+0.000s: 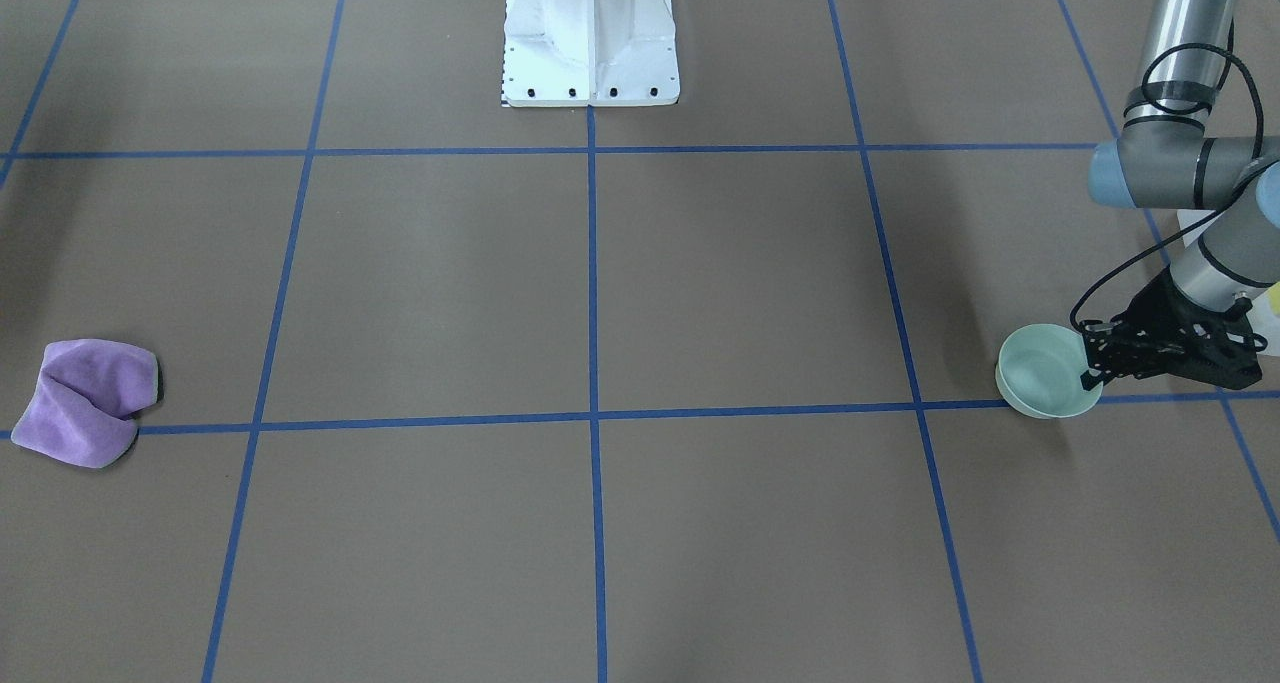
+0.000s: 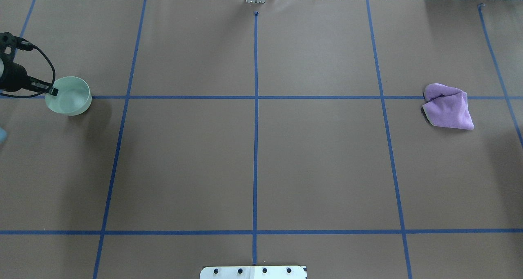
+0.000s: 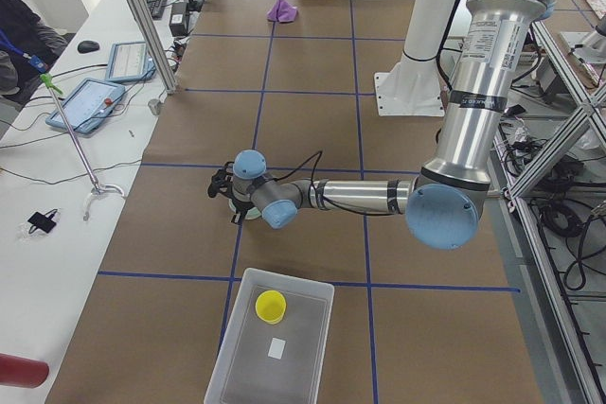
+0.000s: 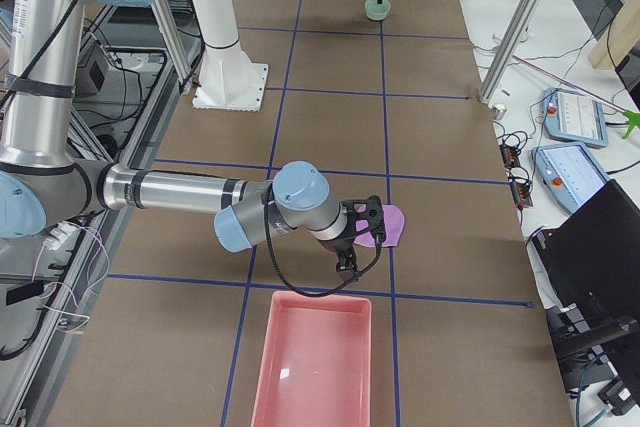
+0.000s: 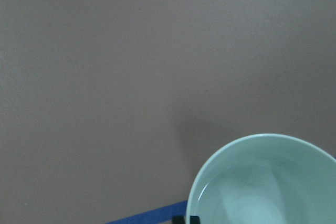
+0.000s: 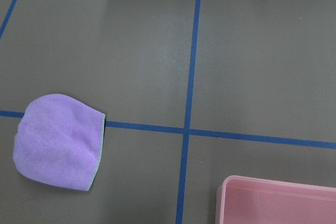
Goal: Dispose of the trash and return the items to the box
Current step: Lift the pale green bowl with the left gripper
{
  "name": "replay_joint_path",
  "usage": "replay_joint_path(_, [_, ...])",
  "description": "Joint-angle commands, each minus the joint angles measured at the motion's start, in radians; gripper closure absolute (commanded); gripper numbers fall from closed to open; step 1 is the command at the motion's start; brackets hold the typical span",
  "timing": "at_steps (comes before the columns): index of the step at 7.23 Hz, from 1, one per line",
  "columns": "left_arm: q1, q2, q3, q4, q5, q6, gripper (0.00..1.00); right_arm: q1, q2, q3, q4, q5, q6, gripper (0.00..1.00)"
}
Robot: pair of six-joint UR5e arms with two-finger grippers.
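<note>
The pale mint-green bowl (image 1: 1040, 375) is being gripped by its rim in the left gripper (image 1: 1090, 368). The jaws are being pressed nearly together on the thin wall, on the side of the bowl towards the table's left end. The bowl is being held upright over a blue tape line (image 2: 253, 97); whether it is touching the brown paper cannot be told. In the left side view it is being largely hidden by the arm's wrist.

Well apart from it, nearer that end of the table, the frosted translucent bin (image 3: 298, 324) is lying. The yellow cup (image 3: 271, 306) is standing upright inside it, with a small white scrap (image 3: 276, 348) near the cup on the bin's floor.

At the opposite end, a crumpled purple cloth (image 2: 447, 107) is lying on the same tape line. The right gripper (image 4: 352, 245) is being held up high, well away from it, and how far it is open cannot be told. A pink bin (image 6: 278, 200) is sitting near the cloth, apart from it.
</note>
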Motion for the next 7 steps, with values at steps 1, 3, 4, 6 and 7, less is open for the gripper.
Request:
replay_joint_path(1, [-0.17, 0.003, -0.017, 0.061, -0.161, 0.192, 1.0, 0.0, 0.0, 0.0, 0.0, 0.0, 0.0, 0.0])
replay_joint_path(3, [-0.376, 0.001, -0.014, 0.313, -0.203, 0.619, 1.0, 0.0, 0.0, 0.0, -0.001, 0.0, 0.0, 0.0])
replay_joint_path(4, [-0.438, 0.001, -0.005, 0.423, -0.2, 0.814, 1.0, 0.0, 0.0, 0.0, -0.001, 0.0, 0.0, 0.0])
replay_joint_path(6, [-0.57, -0.002, 0.12, 0.507, -0.191, 1.14, 1.0, 0.0, 0.0, -0.002, -0.003, 0.0, 0.0, 0.0])
replay_joint_path(7, [-0.579, 0.001, 0.184, 0.499, -0.191, 1.231, 1.0, 0.0, 0.0, -0.002, -0.003, 0.0, 0.0, 0.0])
